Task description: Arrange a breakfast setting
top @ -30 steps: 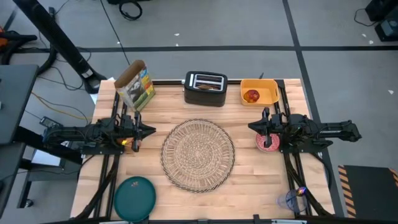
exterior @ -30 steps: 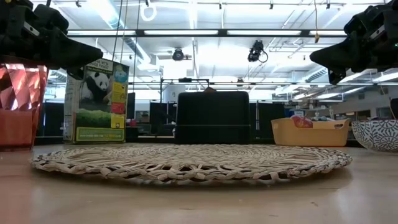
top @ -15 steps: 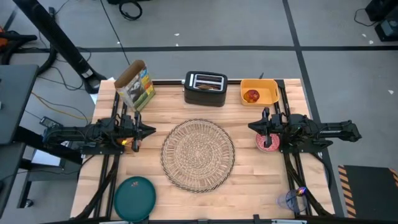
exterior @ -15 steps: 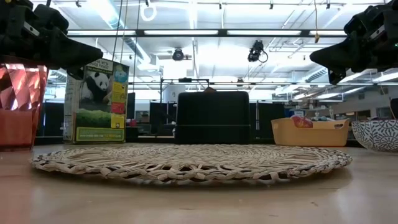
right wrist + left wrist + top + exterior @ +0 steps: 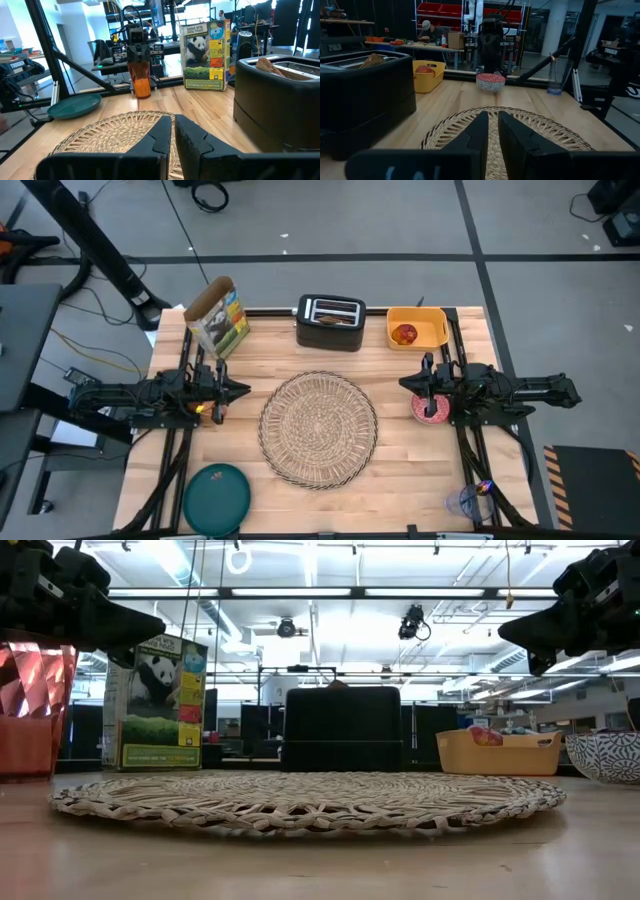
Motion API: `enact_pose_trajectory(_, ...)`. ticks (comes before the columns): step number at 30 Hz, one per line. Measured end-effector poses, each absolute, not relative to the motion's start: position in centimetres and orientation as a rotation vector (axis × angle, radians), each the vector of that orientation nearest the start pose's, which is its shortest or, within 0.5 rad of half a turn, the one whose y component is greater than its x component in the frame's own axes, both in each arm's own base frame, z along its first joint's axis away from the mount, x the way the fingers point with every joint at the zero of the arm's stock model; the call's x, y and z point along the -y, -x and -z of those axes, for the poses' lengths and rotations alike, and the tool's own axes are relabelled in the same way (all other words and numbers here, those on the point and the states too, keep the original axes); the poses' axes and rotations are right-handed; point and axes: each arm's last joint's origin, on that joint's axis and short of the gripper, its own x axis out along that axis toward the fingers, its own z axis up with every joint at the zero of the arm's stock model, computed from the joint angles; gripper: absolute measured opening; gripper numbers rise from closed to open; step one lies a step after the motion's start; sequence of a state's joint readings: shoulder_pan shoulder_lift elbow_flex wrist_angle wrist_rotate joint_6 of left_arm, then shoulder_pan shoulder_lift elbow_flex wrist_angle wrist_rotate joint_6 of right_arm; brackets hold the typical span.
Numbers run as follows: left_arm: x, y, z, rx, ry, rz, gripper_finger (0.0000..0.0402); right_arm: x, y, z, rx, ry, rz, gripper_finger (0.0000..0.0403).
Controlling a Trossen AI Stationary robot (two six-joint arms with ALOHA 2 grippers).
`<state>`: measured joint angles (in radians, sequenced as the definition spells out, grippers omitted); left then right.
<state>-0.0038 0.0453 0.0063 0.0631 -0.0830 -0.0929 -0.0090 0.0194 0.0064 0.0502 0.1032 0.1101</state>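
I see both arms parked level above the table, the left gripper (image 5: 240, 390) slightly open and the right gripper (image 5: 408, 384) with fingers pressed together, both holding nothing. The large round woven straw placemat (image 5: 318, 427) lies bare at centre; the dark teal plate (image 5: 216, 499) sits near the front-left corner. I'd open the left fingers wide first, then approach that plate's rim low and level.

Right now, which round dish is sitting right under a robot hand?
The small red bowl, under the right gripper. The dark teal plate lies alone at the table's front-left corner.
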Motion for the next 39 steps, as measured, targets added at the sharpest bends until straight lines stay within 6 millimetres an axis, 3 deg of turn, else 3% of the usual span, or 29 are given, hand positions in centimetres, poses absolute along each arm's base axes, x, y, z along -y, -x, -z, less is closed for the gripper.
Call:
enact_pose_trajectory(16,-0.2,-10.0,-16.8,0.028,0.094,-0.078,0.005,0.4,-9.8,-17.0,0.055,-0.088,0.113,0.0033)
enact_pose_trajectory(21,-0.2,-10.0,-16.8,0.028,0.094,-0.078,0.005,0.4,-9.6,-18.8,0.238,-0.126,0.119,0.0033)
enact_pose_trajectory(25,-0.2,-10.0,-16.8,0.027,0.094,-0.078,0.005,0.7,-9.2,-20.7,0.322,-0.299,0.178,0.0033)
enact_pose_trajectory(31,-0.2,-10.0,-16.8,0.028,0.094,-0.078,0.005,0.4,-10.5,-24.9,0.095,-0.299,0.182,0.0012)
enact_pose_trajectory(39,-0.2,-10.0,-16.8,0.027,0.094,-0.078,0.005,-1.1,-15.9,-29.7,-0.271,-0.309,0.158,0.0006)
